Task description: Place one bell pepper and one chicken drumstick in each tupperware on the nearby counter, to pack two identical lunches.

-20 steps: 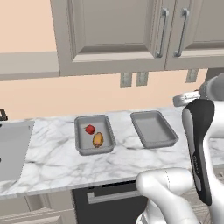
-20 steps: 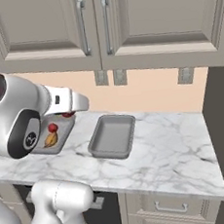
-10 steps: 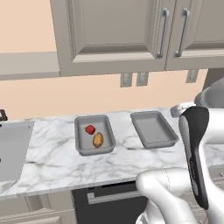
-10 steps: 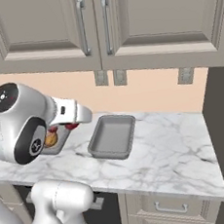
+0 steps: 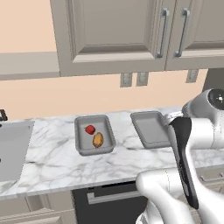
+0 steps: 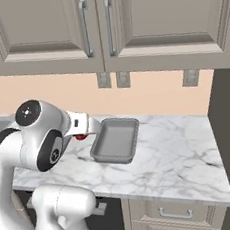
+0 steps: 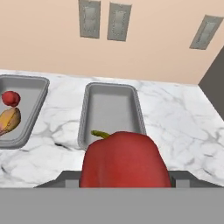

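Observation:
In the hand view a large glossy red bell pepper (image 7: 124, 164) with a green stem sits between the fingers of my gripper (image 7: 124, 176), which is shut on it. Beyond it lies an empty grey tupperware (image 7: 111, 114) on the white marble counter (image 7: 175, 118). The other tupperware (image 7: 27, 114), to the left, holds a small red bell pepper (image 7: 11, 99) and a golden-orange chicken drumstick (image 7: 8, 120). From the right base view, my gripper (image 6: 88, 130) hovers with the held pepper (image 6: 80, 137) at the left edge of the empty tupperware (image 6: 115, 139).
Grey wall cabinets (image 5: 118, 30) hang above the counter, with outlets (image 5: 133, 79) on the peach wall. A sunken sink (image 5: 11, 148) lies at the far left. A dark dishwasher front (image 5: 105, 201) sits below. Bare marble (image 6: 181, 155) stretches right of the trays.
The arm has swung lower and the hand has carried the held pepper to the right, up to the empty tupperware's near-left edge. The trays and their contents have not moved.

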Tool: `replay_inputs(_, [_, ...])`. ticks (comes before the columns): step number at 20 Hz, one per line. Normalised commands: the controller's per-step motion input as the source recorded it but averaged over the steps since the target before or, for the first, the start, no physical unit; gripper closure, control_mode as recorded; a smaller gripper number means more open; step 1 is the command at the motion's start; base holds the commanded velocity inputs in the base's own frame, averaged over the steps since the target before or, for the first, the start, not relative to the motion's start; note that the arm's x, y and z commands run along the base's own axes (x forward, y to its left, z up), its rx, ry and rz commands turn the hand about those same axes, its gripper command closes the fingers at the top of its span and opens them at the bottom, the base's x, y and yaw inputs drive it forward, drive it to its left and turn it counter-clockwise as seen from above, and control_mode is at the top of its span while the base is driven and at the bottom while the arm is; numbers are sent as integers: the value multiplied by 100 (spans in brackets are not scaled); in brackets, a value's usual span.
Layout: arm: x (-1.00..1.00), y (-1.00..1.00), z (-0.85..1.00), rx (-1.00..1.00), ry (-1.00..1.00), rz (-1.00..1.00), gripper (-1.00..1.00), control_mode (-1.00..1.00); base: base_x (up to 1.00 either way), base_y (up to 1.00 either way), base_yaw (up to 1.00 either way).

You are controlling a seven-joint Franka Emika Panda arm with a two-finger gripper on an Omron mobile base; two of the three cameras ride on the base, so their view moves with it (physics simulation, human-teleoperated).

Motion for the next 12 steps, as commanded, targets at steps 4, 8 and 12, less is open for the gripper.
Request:
replay_inputs(4, [45, 0, -31, 4, 3, 2, 100, -100, 0, 0, 0])
replay_inputs(8, [49, 0, -17, 9, 9, 1, 100, -100, 0, 0, 0])
replay_inputs(12, [47, 0, -21, 2, 8, 0, 100, -100, 0, 0, 0])
